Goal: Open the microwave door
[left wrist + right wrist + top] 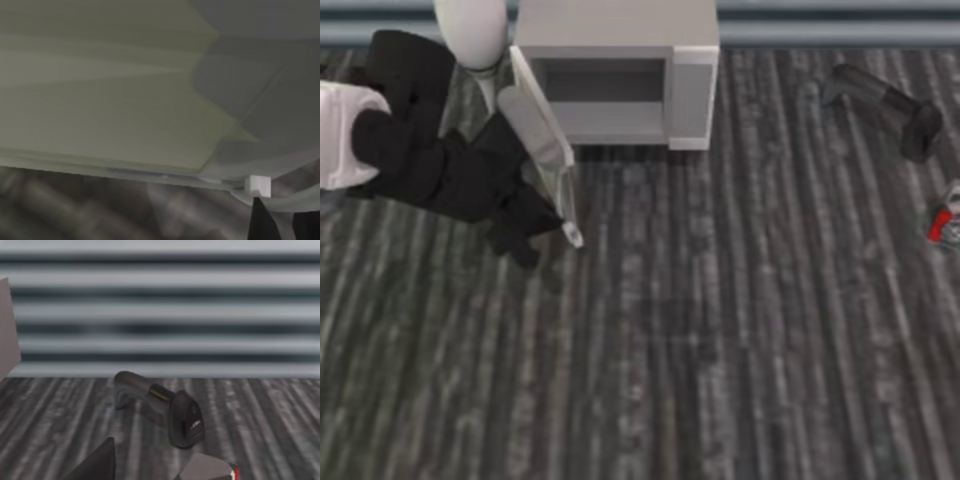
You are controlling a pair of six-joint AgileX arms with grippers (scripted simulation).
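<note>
The microwave (620, 70) is a boxy light grey appliance with a flat top and a narrow blank strip down its right side, standing at the table's (740, 340) far edge, beyond my left gripper (535, 232). Its cavity shows open and dark grey inside. The microwave door (542, 135) is a thin grey panel with a pale frame, swung well out on its left hinge, its long edge running from the box's left front corner toward me and slightly rightward. My left gripper sits at the door's free end, touching its outer face beside a small white tab (259, 184); I cannot tell how wide my jaws stand. In the left wrist view the door fills nearly everything. My right arm is parked off the right side, near a dark handheld scanner (165, 407).
</note>
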